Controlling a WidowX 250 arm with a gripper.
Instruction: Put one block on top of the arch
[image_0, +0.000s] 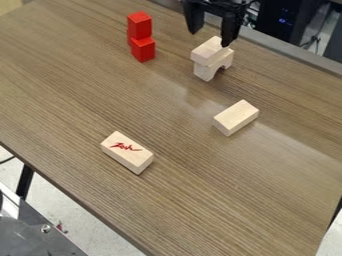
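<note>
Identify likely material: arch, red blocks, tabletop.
Arch: probably bare wood, pale and matte, with no paint visible.
Red blocks: likely painted wood, going by the even, saturated red; plastic possible.
Tabletop: wood-look, streaky brown grain, slight sheen where light reflects; real veneer or printed laminate, can't tell.

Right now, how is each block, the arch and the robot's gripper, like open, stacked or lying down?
Gripper, open
Arch, standing upright
Block on arch, lying flat
Red blocks, stacked
Loose plain block, lying flat
Red-marked block, lying flat, marking up
</note>
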